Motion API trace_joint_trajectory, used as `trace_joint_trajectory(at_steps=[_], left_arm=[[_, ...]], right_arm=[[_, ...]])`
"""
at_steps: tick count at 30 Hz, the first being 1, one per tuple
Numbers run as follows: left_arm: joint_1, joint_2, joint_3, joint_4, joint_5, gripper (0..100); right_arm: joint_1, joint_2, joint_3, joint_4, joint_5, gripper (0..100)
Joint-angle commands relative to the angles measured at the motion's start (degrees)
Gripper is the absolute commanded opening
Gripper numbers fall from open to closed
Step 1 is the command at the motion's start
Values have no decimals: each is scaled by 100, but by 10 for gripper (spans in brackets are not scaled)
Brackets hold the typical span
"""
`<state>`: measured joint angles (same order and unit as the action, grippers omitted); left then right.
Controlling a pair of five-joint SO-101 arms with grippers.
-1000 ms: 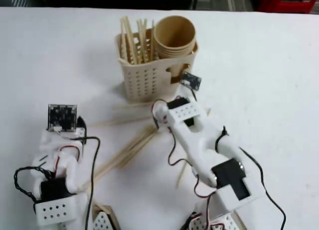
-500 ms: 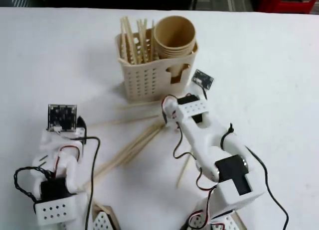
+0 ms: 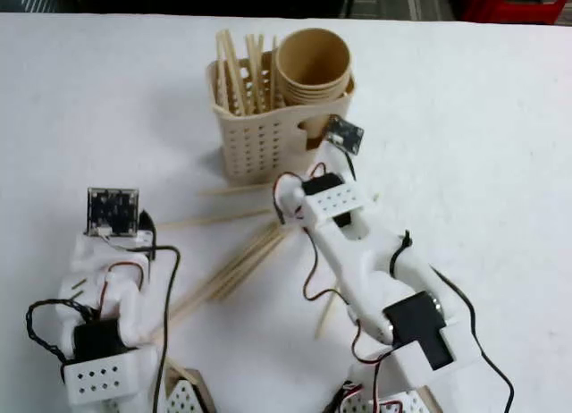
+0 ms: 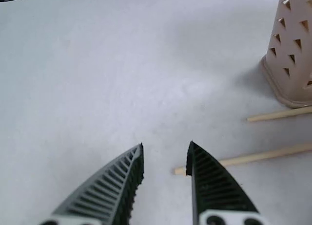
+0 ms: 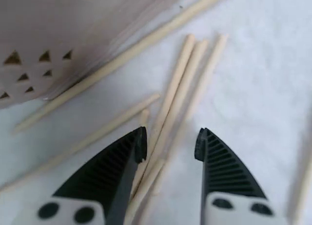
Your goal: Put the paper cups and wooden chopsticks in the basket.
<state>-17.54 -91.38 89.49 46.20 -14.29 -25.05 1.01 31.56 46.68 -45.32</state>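
In the high view, the basket (image 3: 259,149) is standing at upper centre, already holding stacked paper cups (image 3: 313,64) and some upright chopsticks (image 3: 237,69). A loose bundle of chopsticks (image 3: 239,265) is lying on the table (image 3: 465,118) at centre, its long axis slanting from lower left up toward the basket's foot. The right gripper (image 5: 168,144) is hanging over the bundle's upper end, jaws apart, with the sticks passing between them. The left gripper (image 4: 165,154), at lower left, is sitting farther off, jaws also parted, beside a single stick (image 4: 258,156).
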Motion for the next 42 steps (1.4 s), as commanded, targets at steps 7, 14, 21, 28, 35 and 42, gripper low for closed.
trace_joint_trajectory(at_steps=[7,14,21,28,35,42], left_arm=[[-57,-75,-35,9,-79,158],[-57,-75,-26,9,-79,158],[-57,-75,-26,9,-79,158],[-57,-75,-18,9,-79,158],[-57,-75,-18,9,-79,158],[-57,-75,-18,0,-79,158]], right_arm=[[22,892,-246,-505,-396,173],[558,945,-246,-233,-396,172],[971,989,-246,48,-360,29],[910,919,-273,48,-352,52],[857,778,-422,92,-360,60],[760,31,-431,936,-343,18]])
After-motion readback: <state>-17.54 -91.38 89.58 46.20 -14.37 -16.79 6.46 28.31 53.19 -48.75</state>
